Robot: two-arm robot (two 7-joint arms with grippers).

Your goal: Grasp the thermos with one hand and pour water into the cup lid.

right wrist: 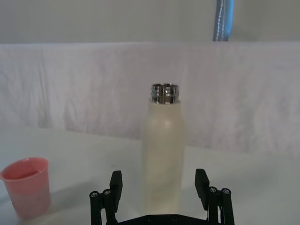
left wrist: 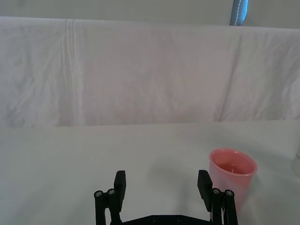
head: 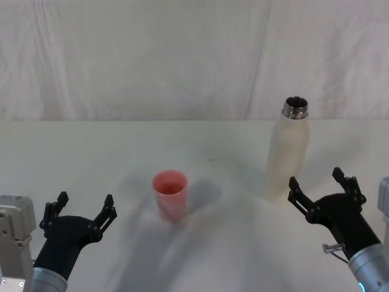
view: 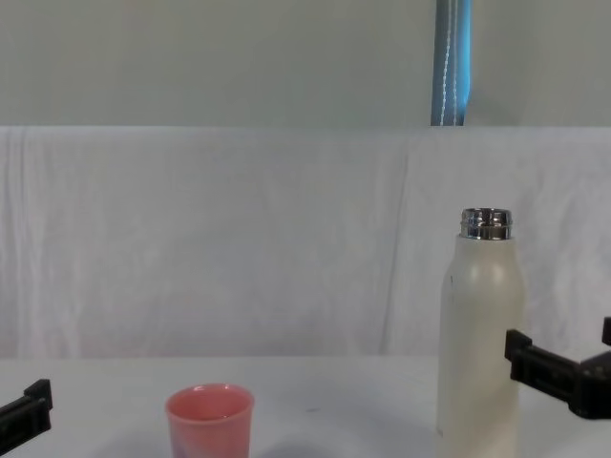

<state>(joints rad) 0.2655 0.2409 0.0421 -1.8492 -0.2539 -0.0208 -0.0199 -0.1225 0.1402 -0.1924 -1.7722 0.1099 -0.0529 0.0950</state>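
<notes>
The thermos (head: 289, 152) is standing upright on the white table (head: 91, 152), toward the robot's right, its cap off and its silver threaded neck (head: 295, 107) open to the air. The pink cup lid (head: 170, 193) is sitting upright well to its left, near the middle of the table, apart from the bottle.

The right gripper (head: 325, 188) is hovering just in front of the thermos with its fingers spread wide, not touching it; in the right wrist view the bottle's body is lining up between the two open fingers of the right gripper (right wrist: 159, 187). The left gripper (head: 78, 214) is waiting low on the left, also spread and holding nothing, with the cup lid off to its inner side.

The bottle is looking rigid and smooth, likely metal under a matte coating, so it will not give under pressure but may slip if pinched lightly. If it is holding water it will probably be fairly heavy and top-shifting once tilted. The straight middle of the body seems the best place to take hold, below the rounded shoulders, where the walls are parallel. The cup looks light and easy to knock.
</notes>
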